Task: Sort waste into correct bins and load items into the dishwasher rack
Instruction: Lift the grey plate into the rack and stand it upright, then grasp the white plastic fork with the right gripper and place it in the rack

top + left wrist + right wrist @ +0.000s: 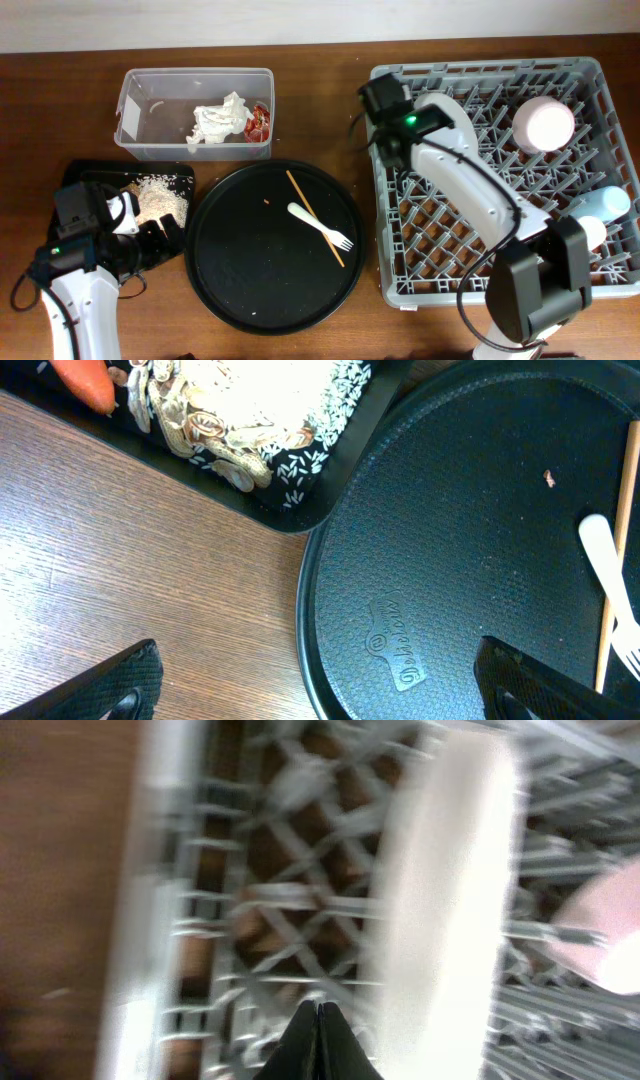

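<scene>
Left gripper (pixel 325 682) jaws spread wide; right gripper (pixel 320 1032) jaws pressed together.

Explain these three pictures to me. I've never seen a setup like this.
Two robot arms work at a table. One picture looks down from above; the other two come from a camera on each wrist. The left gripper is open beside the round black tray's edge; a white fork lies on that tray. The right gripper, blurred, is shut over the grey rack, which holds a light blue cup. The clear tub has a napkin. Nothing seems held.
</scene>
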